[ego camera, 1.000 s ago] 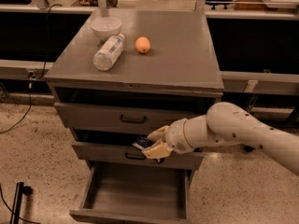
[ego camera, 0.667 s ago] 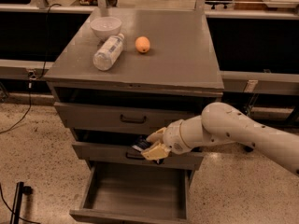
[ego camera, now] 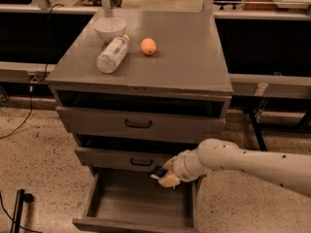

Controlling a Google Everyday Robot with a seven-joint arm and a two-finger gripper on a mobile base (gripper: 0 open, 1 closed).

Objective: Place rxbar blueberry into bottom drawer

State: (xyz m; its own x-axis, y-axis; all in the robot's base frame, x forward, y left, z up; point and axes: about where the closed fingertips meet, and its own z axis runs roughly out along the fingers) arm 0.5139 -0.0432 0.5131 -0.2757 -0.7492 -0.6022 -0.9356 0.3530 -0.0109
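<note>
The bottom drawer [ego camera: 138, 203] of the grey cabinet is pulled out and its plain floor is bare. My gripper [ego camera: 163, 175] reaches in from the right on a white arm and hangs just above the drawer's back right part, below the middle drawer's handle. It is shut on the rxbar blueberry [ego camera: 157, 172], a small dark navy bar that sticks out at the left of the fingers.
On the cabinet top [ego camera: 194, 57] lie a clear water bottle [ego camera: 112, 54], a white bowl [ego camera: 110, 28] and an orange [ego camera: 148, 46]. The top drawer [ego camera: 138, 124] and middle drawer [ego camera: 141, 161] are slightly out. A speckled floor surrounds the cabinet; dark shelving stands behind.
My gripper with the bar has moved down and a little to the right, from in front of the middle drawer toward the open bottom drawer.
</note>
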